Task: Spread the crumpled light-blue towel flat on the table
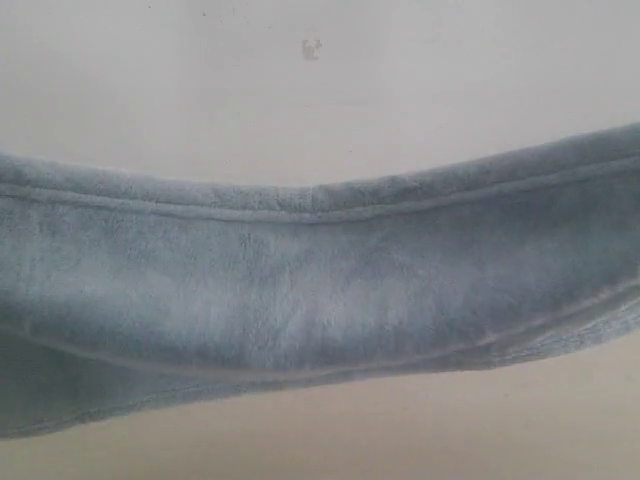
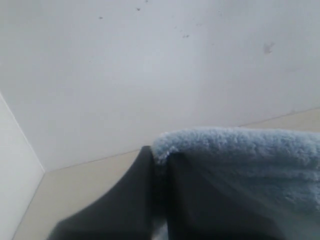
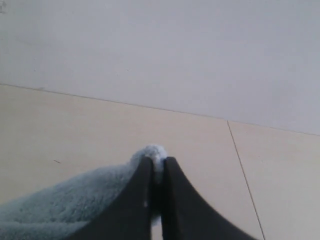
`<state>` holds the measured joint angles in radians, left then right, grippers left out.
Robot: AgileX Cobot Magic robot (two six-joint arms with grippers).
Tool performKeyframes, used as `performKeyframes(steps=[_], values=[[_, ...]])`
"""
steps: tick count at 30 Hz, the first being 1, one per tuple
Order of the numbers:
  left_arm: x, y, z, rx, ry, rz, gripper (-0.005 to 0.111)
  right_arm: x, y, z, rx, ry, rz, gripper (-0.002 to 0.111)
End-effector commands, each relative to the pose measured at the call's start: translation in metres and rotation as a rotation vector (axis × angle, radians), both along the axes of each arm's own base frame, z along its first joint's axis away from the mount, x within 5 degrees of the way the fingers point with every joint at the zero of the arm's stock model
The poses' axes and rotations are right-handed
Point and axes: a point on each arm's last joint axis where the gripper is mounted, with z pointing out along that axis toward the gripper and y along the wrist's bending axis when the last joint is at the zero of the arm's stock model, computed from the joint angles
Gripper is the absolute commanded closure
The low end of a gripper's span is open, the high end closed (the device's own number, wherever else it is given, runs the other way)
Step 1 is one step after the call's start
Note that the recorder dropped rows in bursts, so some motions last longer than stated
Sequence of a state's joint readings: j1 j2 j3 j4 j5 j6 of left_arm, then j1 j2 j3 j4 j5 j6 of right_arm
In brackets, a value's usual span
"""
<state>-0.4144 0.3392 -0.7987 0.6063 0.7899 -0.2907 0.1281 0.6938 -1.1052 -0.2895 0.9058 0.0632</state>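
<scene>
Pinching towel (image 1: pixel 320 280): left fingers (image 2: pixel 130 205), right fingers (image 3: pixel 176 202) both clamped on fleece.

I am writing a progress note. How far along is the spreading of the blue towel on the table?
Done: the towel is picked up and stretched into a sagging band. In hand: the left gripper and the right gripper are each shut on its edge, above the table. Left: it looks doubled over, not opened out, and it must be laid flat on the table.
</scene>
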Motion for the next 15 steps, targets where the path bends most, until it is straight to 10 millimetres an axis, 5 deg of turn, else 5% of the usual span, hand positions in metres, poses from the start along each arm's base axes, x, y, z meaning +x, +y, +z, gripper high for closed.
performKeyframes(steps=[1, 6, 9, 12, 15], values=[[-0.031, 0.006, 0.006, -0.030, -0.021, -0.075, 0.103, -0.043, -0.008, -0.001, -0.002, 0.003, -0.025, 0.109], [-0.051, 0.017, 0.011, -0.004, -0.020, -0.061, 0.103, -0.087, -0.014, 0.003, 0.015, -0.118, -0.031, 0.109], [-0.051, 0.014, 0.011, 0.009, 0.007, -0.088, 0.103, -0.096, -0.017, 0.002, 0.002, -0.134, -0.050, 0.109], [-0.037, 0.008, 0.008, 0.033, 0.061, -0.087, 0.103, -0.086, -0.017, 0.001, -0.010, -0.088, -0.057, 0.109], [-0.007, 0.002, -0.004, 0.120, 0.160, -0.018, 0.103, -0.054, -0.012, -0.008, -0.052, 0.004, -0.030, 0.109]])
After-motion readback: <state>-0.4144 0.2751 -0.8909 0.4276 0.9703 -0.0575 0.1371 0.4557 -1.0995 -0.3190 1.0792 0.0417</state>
